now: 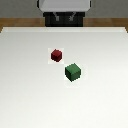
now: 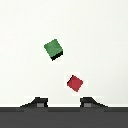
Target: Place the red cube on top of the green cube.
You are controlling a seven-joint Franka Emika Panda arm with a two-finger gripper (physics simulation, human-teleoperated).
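A small dark red cube (image 1: 56, 54) rests on the white table (image 1: 30, 90) near its middle. The larger dark green cube (image 1: 73, 72) sits close by, nearer the front and toward the exterior view's right, with a small gap between them. The wrist view looks down on both: the red cube (image 2: 75, 82) lies just beyond the fingertips and the green cube (image 2: 53, 49) farther off. My gripper (image 2: 61, 103) hangs high above the table, open, with nothing between its two dark fingertips (image 2: 36, 103). The exterior view shows the gripper at the top.
The robot's base (image 1: 63, 11) stands at the table's far edge in the exterior view. A strip of wooden floor (image 1: 15, 22) shows behind the table.
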